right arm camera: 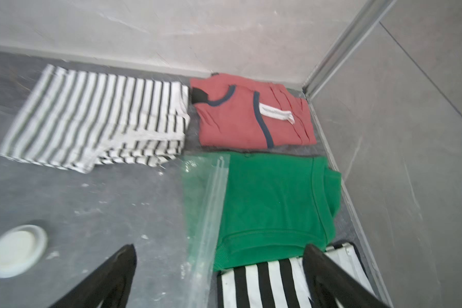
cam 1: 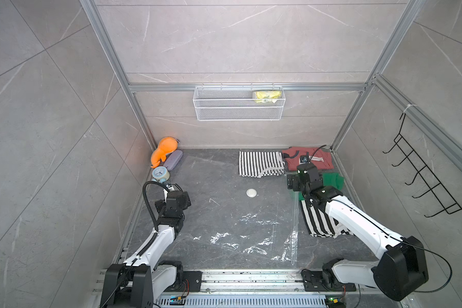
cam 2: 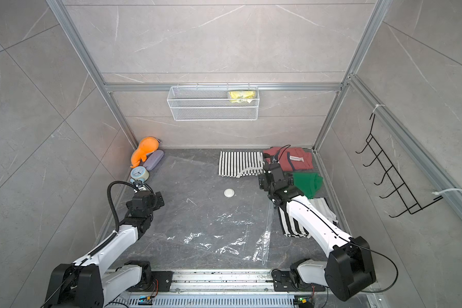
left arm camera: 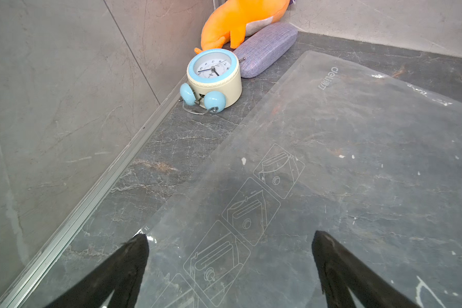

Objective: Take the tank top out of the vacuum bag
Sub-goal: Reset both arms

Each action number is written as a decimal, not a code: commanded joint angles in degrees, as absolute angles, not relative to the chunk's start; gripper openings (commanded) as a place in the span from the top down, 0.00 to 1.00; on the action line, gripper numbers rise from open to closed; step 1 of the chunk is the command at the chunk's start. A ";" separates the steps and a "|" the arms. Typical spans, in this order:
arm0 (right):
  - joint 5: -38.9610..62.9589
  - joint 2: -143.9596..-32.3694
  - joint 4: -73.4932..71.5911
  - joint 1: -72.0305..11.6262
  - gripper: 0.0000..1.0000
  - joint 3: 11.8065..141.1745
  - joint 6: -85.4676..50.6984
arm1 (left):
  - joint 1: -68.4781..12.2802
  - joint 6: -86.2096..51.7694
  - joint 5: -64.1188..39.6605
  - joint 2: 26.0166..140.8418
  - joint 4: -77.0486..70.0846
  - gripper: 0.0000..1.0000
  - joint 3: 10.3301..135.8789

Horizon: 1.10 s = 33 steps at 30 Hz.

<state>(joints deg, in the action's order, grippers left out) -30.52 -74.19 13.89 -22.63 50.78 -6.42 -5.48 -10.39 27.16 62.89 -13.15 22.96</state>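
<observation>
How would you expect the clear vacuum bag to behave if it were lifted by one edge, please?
Probably floppy: the vacuum bag is thin, crinkled film lying flat, so it would likely sag. Its glossy surface suggests it may slip in a pinch. The round white valve would probably pull its middle down.

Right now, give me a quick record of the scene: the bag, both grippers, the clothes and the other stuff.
vacuum bag: lying flat, clear, looks empty, white valve up
left gripper: open, over the bag's edge, holding nothing
right gripper: open, over the zip strip and green garment, holding nothing
other clothes: red garment, thin-striped garment, bold-striped garment
far left corner: alarm clock, orange plush, purple case
</observation>
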 commanded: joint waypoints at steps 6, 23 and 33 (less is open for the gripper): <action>-38.68 -75.18 -2.31 -20.61 0.00 37.37 -10.39 | -4.48 -3.14 22.98 72.18 -39.35 0.01 18.24; -25.60 -87.07 -75.29 -17.96 0.00 9.35 6.46 | -4.10 2.97 15.94 86.56 -62.95 0.00 13.78; -8.49 -88.02 -54.45 -6.53 0.00 19.56 -1.01 | 1.44 -0.71 8.05 86.13 -49.12 0.00 20.46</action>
<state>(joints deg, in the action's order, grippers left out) -15.44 -87.74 -59.66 -8.16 18.57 1.67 0.01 0.64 11.70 86.94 -51.48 18.90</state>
